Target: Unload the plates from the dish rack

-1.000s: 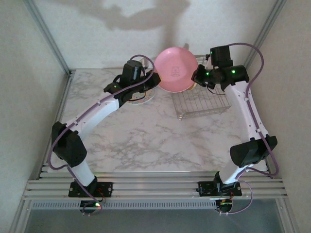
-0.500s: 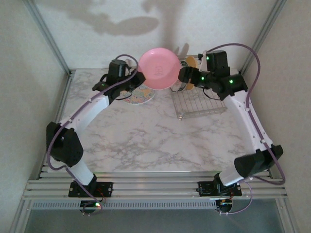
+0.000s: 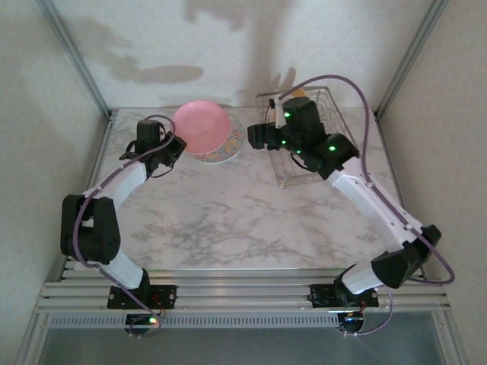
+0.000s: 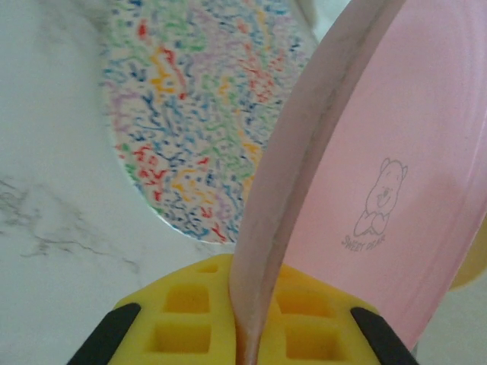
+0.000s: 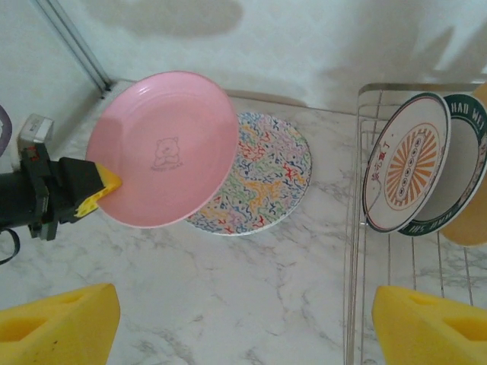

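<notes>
Left pincer is shut tight on the rim of the pink plate. Its yellow pads squeeze the plate's edge from both sides. The pink plate is up in the air and tipped, not flat. It has a little bear drawn in the middle. It hangs over the left part of the colourful plate, which lies flat on the marble worktop. I cannot tell if the two plates touch.

The right pincer is wide open and holds nothing. Its two yellow fingers stand far apart. It is over the worktop, just beside the left side of the dish rack.

The dish rack sits at the back right of the worktop. Plates stand on their edges in it. The front one is a white plate with an orange sun shape and a dark rim. Right behind it leans another white plate with a green rim and letters on it. A yellow plate peeks out behind those two.
</notes>
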`<state>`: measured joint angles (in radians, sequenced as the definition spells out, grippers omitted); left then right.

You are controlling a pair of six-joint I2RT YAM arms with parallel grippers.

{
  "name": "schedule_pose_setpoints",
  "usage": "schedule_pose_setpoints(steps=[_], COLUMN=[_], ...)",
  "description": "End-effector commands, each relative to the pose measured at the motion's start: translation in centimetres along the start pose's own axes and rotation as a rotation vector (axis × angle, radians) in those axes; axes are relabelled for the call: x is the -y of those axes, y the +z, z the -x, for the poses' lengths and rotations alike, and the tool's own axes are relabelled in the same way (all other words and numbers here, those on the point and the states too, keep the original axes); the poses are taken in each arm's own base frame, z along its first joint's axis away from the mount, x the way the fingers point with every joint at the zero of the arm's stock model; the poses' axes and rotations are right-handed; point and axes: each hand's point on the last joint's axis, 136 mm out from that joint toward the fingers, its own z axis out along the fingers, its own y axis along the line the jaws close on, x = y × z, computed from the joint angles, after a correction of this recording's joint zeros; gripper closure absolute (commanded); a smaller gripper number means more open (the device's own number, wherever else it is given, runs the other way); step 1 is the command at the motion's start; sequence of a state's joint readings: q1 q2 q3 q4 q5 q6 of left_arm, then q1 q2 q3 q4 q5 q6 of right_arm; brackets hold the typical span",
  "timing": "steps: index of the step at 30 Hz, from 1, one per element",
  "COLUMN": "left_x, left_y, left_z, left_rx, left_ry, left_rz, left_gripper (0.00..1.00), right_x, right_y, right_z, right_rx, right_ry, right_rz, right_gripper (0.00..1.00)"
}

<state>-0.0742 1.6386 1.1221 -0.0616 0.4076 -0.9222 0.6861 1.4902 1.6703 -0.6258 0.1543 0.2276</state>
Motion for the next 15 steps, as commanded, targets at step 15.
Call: schedule_pose_setpoints(steps=[15], left_x=[-2.0], left_y=[8.7], left_z=[1.6], left_rx=[-0.038], left_ry=[-0.044], left_rz=[0.064], left_gripper=[1.0], right_x=[-2.4], right_y=[2.9], right_z=[-0.7], right_rx=[-0.042], right_ry=[-0.055], right_rz=[-0.05], right_gripper=[0.15])
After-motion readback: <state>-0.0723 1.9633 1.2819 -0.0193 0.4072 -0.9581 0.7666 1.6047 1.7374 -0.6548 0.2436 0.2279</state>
